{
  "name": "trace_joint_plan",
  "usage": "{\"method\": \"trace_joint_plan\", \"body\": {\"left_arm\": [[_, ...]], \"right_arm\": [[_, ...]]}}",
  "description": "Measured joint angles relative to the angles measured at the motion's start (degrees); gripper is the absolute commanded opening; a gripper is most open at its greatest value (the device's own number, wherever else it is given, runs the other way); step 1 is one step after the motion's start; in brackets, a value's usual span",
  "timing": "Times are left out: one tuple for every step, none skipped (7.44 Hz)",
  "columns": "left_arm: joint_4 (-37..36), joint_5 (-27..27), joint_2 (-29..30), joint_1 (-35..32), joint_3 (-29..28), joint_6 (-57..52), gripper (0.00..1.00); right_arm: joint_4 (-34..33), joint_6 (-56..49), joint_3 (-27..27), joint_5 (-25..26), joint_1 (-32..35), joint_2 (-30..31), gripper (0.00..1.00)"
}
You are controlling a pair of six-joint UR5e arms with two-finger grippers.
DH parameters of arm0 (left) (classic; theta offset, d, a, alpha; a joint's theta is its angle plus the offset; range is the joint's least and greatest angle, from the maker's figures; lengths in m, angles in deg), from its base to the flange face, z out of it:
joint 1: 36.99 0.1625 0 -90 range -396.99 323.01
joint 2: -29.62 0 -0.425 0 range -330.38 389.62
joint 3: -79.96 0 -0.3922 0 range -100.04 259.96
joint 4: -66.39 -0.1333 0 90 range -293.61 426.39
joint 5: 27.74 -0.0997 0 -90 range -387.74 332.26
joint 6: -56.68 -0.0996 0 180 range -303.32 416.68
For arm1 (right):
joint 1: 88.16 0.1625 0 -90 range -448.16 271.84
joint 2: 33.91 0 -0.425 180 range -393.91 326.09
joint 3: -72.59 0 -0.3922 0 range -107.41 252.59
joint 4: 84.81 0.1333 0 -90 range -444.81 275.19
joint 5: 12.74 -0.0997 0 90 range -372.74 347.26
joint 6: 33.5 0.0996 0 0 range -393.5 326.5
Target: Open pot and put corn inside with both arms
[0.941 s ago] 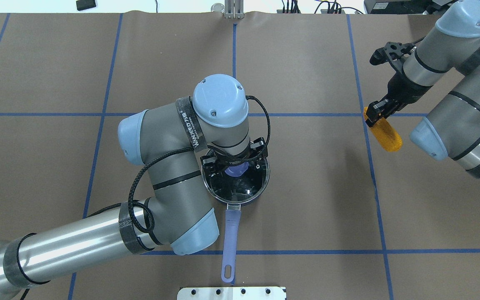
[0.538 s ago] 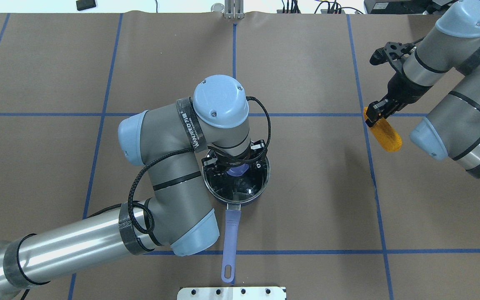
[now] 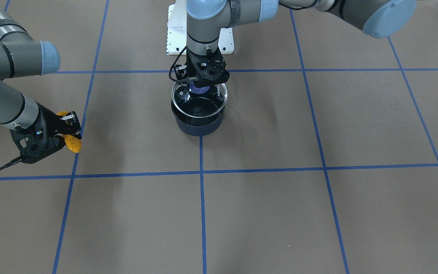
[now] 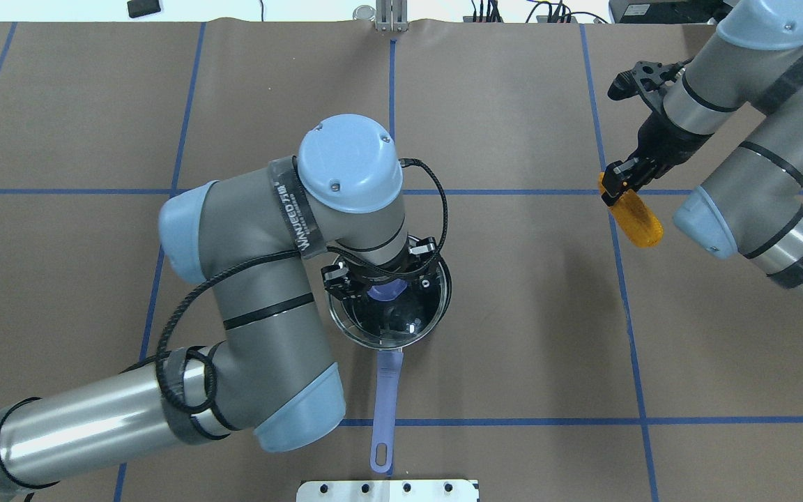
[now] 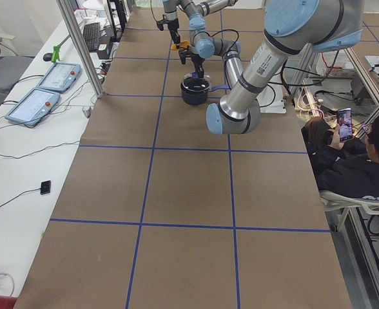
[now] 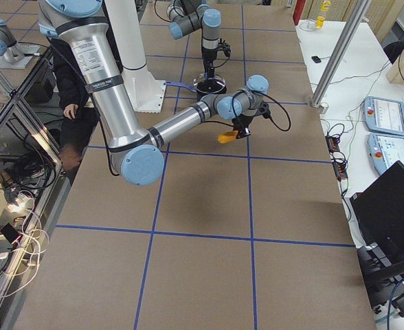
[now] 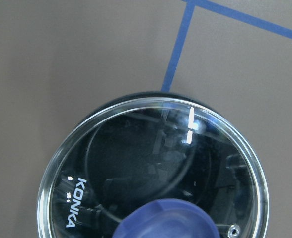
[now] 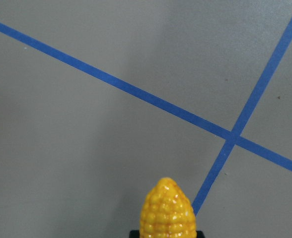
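**Two claws full, one pot not yet clear**

Front-facing view: one dark navy saucepan (image 3: 198,125) stands mid-table (image 3: 318,213). The left gripper (image 3: 200,86) is clenched on the purple knob (image 3: 199,90) of the one glass lid (image 3: 203,107). The lid sits at or just above the rim, and I cannot tell whether they touch. Well apart, the right gripper (image 3: 69,127) grasps the one corn cob (image 3: 73,145) clear of the table.

Overhead: the lid hides the bowl. The one long handle (image 4: 384,397) points toward the robot's base. The cob is pinched around its middle.

Side views: both arms show, but too small to judge the claws.

Left wrist: the lid, lettered KONKA, fills the frame, with a sliver of dark rim beyond its edge.

Right wrist: the cob's tapered tip juts forward, while the middle is the part held.

The glass is likely stiff, slick and breakable, and the knob is the sound hold. The cob looks light and rigid, and its bumpy kernels should help the grip. The saucepan may slide if nudged.
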Motion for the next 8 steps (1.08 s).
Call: {"method": "trace_joint_plan", "body": {"left_arm": [[-2.1,0.0,-4.8,-0.2,6.8,-2.9,0.11],[-3.1,0.1,-10.5,-0.9,13.3,-6.9,0.1],[-3.7,0.8,-15.9,-2.4,18.3,-11.6,0.07],[-3.9,2.5,-20.2,-4.4,21.1,-16.1,0.06],[-3.7,4.1,-24.2,-6.8,22.6,-20.8,0.04],[-2.9,4.9,-28.1,-8.9,23.5,-25.3,0.02],[-0.4,5.2,-32.2,-10.7,23.9,-29.0,0.0],[3.4,5.5,-36.4,-12.2,23.8,-31.8,0.0]], "right_arm": [[-2.1,1.8,0.0,0.0,-0.2,-2.4,0.21],[-3.1,5.5,-0.1,0.0,-0.9,-4.7,0.15],[-3.4,9.9,-0.2,0.1,-1.9,-7.2,0.14],[-3.5,13.4,-0.2,0.2,-3.1,-9.2,0.11],[-3.5,16.4,-0.3,0.5,-4.4,-11.1,0.06],[-3.5,19.6,-0.3,1.3,-5.8,-13.0,0.03],[-3.5,22.7,-0.3,2.9,-7.4,-14.9,0.0],[-3.5,25.2,-0.3,4.4,-8.9,-16.4,0.0]]}}
